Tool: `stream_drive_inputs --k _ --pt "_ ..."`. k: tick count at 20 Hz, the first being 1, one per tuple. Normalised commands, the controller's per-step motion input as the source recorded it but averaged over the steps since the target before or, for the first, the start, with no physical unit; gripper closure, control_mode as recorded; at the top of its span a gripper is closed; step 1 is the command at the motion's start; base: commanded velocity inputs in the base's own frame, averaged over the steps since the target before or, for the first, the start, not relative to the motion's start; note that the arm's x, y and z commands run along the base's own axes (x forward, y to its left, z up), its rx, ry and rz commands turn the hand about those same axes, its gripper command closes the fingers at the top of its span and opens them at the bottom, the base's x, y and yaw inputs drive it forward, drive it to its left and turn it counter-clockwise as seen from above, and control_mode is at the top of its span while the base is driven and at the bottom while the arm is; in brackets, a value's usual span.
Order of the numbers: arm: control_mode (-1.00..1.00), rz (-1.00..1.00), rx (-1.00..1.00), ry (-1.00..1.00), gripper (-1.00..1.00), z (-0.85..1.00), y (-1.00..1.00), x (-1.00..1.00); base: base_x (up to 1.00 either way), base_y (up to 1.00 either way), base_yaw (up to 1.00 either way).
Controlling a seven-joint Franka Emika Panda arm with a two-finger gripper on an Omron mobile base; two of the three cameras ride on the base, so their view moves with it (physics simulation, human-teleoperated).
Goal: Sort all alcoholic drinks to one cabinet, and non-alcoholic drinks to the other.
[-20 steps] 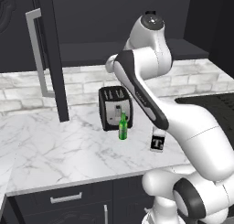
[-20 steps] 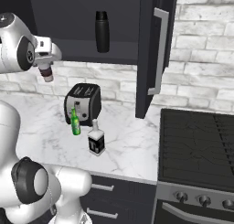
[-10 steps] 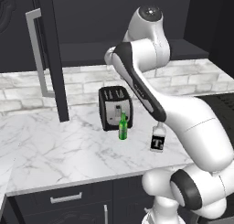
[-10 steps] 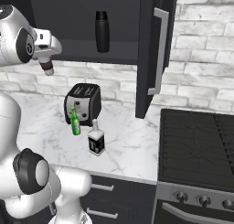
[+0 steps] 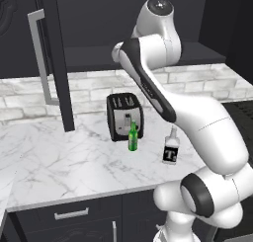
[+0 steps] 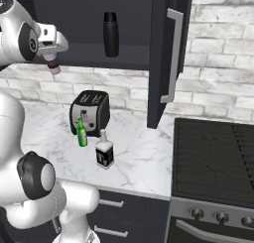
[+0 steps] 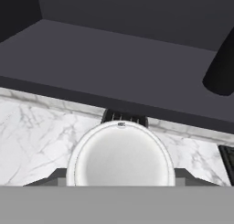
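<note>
My gripper is shut on the white coffee cup, holding it just below the front edge of the open cabinet's shelf. In the hand view the cup's round lid sits between the fingers of the gripper. The black flask stands on that shelf, to the right of the cup, and shows as a dark shape. On the counter the green beer bottle and the squat pale bottle stand upright in front of the toaster.
A black-and-silver toaster sits against the brick wall under the cup. An open cabinet door hangs right of the shelf, another door stands at the left. A stove lies to the right of the marble counter.
The arm has raised the coffee cup and carried it a little right, closer to the cabinet shelf. The bottles and flask have not moved.
</note>
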Motion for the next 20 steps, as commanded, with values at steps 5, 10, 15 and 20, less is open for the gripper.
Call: stream_drive_inputs --k 5,10,15,20 --pt "-1.00 -0.03 0.00 -0.01 1.00 0.17 0.00 0.13 0.00 0.00 0.00" --pt "-1.00 -0.03 0.00 -0.01 1.00 0.13 0.00 0.15 0.00 0.00 0.00" --pt "-1.00 -0.03 0.00 -0.02 1.00 0.06 0.00 0.16 0.00 0.00 0.00" --pt "-1.00 -0.02 0.00 -0.03 1.00 0.00 0.00 0.22 0.00 0.00 0.00"
